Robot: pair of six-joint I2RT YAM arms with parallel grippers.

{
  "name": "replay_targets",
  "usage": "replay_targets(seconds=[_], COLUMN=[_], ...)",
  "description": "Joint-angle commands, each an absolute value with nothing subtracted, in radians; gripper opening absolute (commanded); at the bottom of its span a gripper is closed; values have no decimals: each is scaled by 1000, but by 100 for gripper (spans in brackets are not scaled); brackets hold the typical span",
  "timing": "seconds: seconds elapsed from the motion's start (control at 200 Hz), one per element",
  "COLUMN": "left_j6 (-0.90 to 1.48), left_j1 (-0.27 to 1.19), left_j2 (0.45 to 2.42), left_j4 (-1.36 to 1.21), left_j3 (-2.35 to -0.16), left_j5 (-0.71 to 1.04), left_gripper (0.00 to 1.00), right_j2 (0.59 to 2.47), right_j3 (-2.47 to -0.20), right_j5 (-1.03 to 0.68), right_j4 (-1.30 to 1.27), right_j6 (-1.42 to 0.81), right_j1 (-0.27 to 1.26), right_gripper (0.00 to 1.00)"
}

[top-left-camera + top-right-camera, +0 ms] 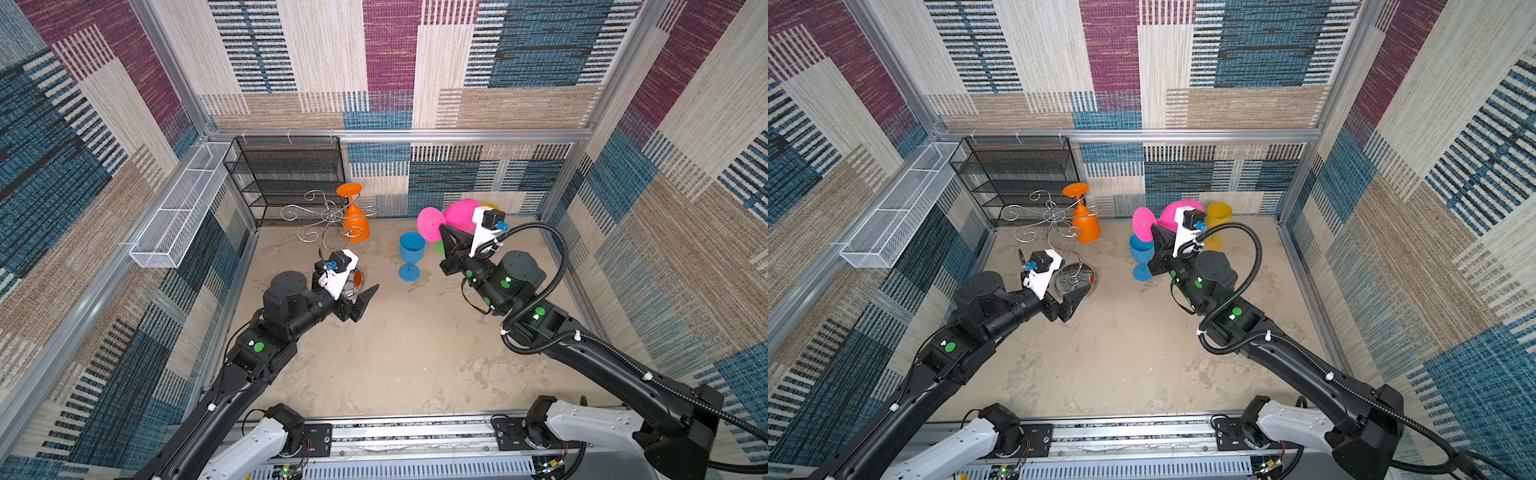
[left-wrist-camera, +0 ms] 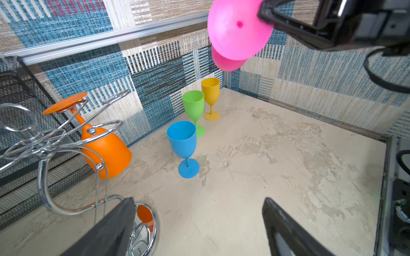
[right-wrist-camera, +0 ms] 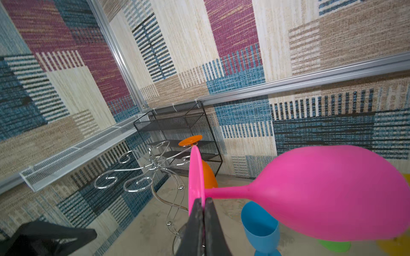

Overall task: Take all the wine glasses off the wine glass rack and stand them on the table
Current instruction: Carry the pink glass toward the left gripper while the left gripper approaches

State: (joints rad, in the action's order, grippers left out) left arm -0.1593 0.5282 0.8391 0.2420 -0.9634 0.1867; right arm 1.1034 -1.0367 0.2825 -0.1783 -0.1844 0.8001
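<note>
Your right gripper (image 3: 203, 200) is pinched tight on the rim of the pink wine glass (image 3: 321, 195)'s foot. The glass lies on its side in the air, bowl pointing away from the wine glass rack (image 1: 332, 216) and well clear of its arms. So that glass reads as off the rack, and the step in hand is the carry. Next you'd need to swing the bowl up, bring the foot level and find bare table (image 1: 415, 353) to land it. The grip is only on the thin disc edge, so it may slip as you rotate.

Your left gripper (image 2: 198, 206) is spread wide and holds nothing. It is raised well above the table, near the rack and higher than its mirrored base, with one finger in front of it in view.

Around you:
- The orange wine glass (image 1: 355, 220) hangs upside down on a rack arm, so one is left to take.
- The blue glass (image 1: 411, 249) stands just below and beside the pink foot; it's the likeliest thing to get knocked.
- The green glass (image 2: 193, 106) and the yellow glass (image 2: 210, 88) stand upright behind it, toward the back corner.
- The black mesh shelf (image 1: 291, 174) is behind the rack and the white mesh basket (image 1: 183, 208) is on the side wall, both out of the way.
</note>
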Motion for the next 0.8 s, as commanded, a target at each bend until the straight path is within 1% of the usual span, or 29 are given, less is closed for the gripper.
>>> replay_targets(seconds=[0.0, 0.105, 0.24, 0.406, 0.611, 0.796], left_j6=[-177, -163, -152, -92, 63, 269], left_j1=[528, 529, 529, 529, 529, 528], left_j2=[832, 831, 848, 865, 868, 870], left_j4=[266, 284, 325, 342, 353, 360], left_j3=[-991, -1015, -1058, -1076, -1054, -1039], left_j5=[158, 152, 147, 160, 201, 206], left_gripper=[92, 92, 91, 90, 85, 77], right_j2=[1081, 1079, 1084, 1078, 1018, 983], right_j3=[-1015, -1008, -1004, -975, -918, -883], right_j5=[310, 357, 420, 494, 470, 460], right_j4=[-216, -205, -198, -239, -283, -303], right_j6=[-34, 48, 206, 370, 435, 492], right_j1=[839, 880, 947, 1028, 1052, 1070], right_gripper=[0, 0, 0, 0, 0, 0])
